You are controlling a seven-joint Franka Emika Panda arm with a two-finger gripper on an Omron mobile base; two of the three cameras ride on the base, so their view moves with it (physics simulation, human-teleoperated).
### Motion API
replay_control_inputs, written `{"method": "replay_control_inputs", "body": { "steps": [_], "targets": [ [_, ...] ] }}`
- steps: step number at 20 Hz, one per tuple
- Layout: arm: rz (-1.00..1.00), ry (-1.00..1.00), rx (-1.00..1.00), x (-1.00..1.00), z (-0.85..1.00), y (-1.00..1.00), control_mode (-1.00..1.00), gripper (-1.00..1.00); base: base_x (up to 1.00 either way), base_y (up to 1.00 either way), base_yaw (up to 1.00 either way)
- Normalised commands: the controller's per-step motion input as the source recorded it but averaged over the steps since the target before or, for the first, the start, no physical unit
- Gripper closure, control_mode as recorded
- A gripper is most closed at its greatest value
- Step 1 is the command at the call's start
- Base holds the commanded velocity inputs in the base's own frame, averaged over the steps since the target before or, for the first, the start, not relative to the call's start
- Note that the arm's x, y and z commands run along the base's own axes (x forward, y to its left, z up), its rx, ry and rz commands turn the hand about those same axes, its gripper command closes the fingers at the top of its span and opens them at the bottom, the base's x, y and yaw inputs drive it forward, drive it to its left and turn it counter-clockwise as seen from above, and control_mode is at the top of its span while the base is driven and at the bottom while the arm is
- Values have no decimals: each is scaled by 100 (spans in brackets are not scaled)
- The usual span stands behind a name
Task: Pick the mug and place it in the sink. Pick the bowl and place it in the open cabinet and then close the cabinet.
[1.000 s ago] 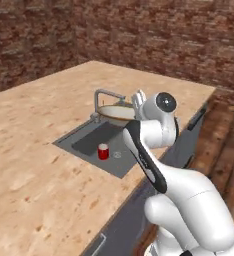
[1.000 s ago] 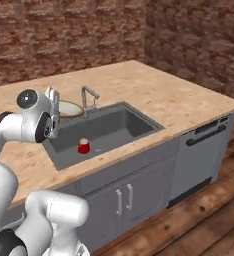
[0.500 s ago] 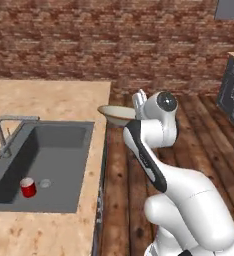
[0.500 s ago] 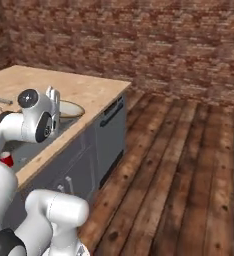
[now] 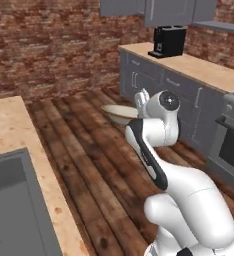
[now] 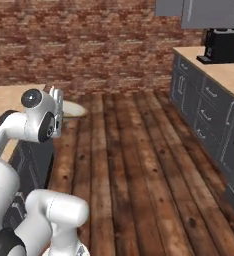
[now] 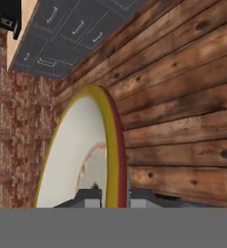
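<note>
While my pincer (image 7: pixel 111 196) pinches the bowl (image 5: pixel 120 113) by its rim, held level above the wood floor (image 6: pixel 139 165), I judge the carrying step underway; next I must reach the cabinet (image 5: pixel 161 11) up ahead.

Behind the end effector (image 5: pixel 140 98), the arm (image 5: pixel 154 137) is glossy white with rounded bulbous segments, a dark grey round cap at the wrist joint and a black stripe along one link.
</note>
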Motion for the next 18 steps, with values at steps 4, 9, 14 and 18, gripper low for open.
{"method": "replay_control_inputs", "body": {
  "steps": [4,9,14,18],
  "targets": [
    [0,0,0,0,0,0,100,100,97,10,-45],
    [0,0,0,0,0,0,100,100,100,-15,-12],
    [0,0,0,0,0,0,100,100,100,-40,1],
    [0,0,0,0,0,0,100,100,100,5,-1]
  ]
}}
